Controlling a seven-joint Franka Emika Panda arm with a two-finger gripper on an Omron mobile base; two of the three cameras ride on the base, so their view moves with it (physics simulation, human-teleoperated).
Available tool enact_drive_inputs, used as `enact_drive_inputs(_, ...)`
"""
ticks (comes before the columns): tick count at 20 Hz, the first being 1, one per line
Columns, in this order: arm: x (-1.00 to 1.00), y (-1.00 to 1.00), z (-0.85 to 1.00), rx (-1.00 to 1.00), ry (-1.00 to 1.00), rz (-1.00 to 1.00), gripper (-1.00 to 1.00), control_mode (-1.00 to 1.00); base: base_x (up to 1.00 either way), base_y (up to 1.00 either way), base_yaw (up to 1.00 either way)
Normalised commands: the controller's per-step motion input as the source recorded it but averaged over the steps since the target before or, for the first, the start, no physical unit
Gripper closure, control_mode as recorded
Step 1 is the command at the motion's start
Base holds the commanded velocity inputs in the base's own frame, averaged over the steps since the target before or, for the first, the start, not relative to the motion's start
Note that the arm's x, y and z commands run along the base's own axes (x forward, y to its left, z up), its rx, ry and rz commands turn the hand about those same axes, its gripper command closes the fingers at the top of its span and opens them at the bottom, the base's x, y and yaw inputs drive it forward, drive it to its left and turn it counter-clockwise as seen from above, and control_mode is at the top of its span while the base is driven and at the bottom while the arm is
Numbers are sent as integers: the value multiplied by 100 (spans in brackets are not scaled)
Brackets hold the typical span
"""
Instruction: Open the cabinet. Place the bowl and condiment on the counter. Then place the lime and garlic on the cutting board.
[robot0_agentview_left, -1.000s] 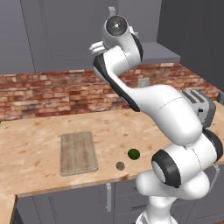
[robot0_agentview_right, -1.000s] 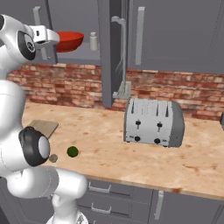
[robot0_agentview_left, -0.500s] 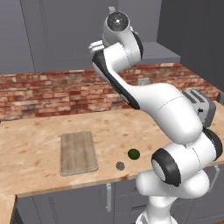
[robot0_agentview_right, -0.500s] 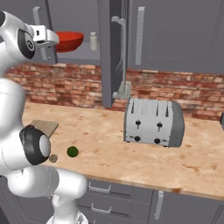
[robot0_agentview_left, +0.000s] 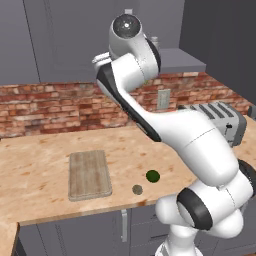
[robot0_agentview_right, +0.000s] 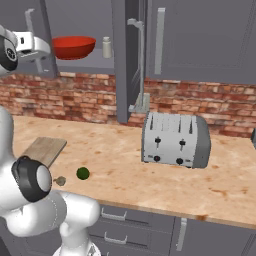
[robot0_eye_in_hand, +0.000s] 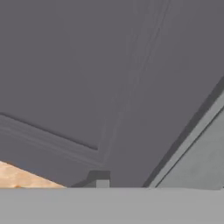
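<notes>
Up inside the open cabinet (robot0_agentview_right: 125, 60), the red bowl (robot0_agentview_right: 74, 46) sits on the shelf with a small pale condiment bottle (robot0_agentview_right: 107, 47) just beside it on the right. One cabinet door stands swung out edge-on toward the right base camera, its long silver handle (robot0_agentview_right: 138, 65) facing forward. The robot's hand (robot0_agentview_right: 31, 45) is outside the cabinet, at the handle of the left door, pulling it further open. The jaws themselves are hidden behind the hand, so it cannot be told whether they are spread, pressed together or pinching anything.

Compared with the frames half a second and a second earlier, the scene on the bench (robot0_agentview_left: 40, 170) is unchanged. The cutting board (robot0_agentview_left: 89, 174) lies flat in the same spot, the lime (robot0_agentview_left: 153, 175) rests to its right, and the garlic (robot0_agentview_left: 137, 189) lies just beside the lime, nearer the front edge; both are off the board. The toaster (robot0_agentview_right: 175, 139) stands where it did. The bowl has not left the shelf. The arm has shifted only slightly: in the left base view its upper link and wrist sit a little further left than a second ago.

From the hand camera, a flat grey panel with a recessed frame tilts across the view, with a sliver of tan bench at the lower left.
</notes>
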Motion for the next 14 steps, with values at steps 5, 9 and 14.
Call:
enact_drive_inputs(5,-100,100,-2,-6,0,16,100,-100,0,0,0)
enact_drive_inputs(9,-93,100,0,-3,0,16,100,-100,0,0,0)
enact_drive_inputs(14,-80,47,6,5,0,5,-100,-100,0,0,0)
